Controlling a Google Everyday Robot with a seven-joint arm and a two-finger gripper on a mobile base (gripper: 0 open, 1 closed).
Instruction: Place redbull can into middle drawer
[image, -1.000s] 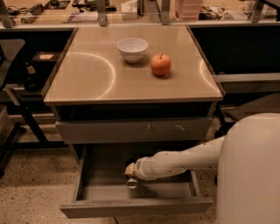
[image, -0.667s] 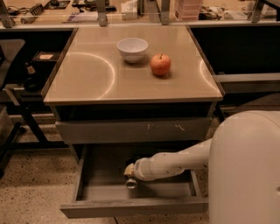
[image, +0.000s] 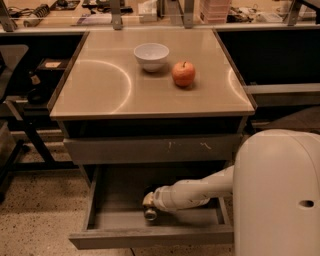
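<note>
We see a tan counter (image: 100, 95) in a dim room with a speckled floor (image: 35, 225). On the counter sit a white bowl (image: 151, 55) and a red apple (image: 183, 73), close beside each other near the back. Under the counter top is a shut grey drawer front (image: 150, 148) with white scratch marks. Below that, the middle drawer (image: 150, 237) is pulled out toward us. Our white arm (image: 195, 192) reaches in from the right, and the tool (image: 148, 201) is down inside the drawer, near the middle. The redbull can (image: 150, 214) is right at the tip of the tool, low in the drawer tray, and we see only its shiny round end. The tool is clamped on the can.
</note>
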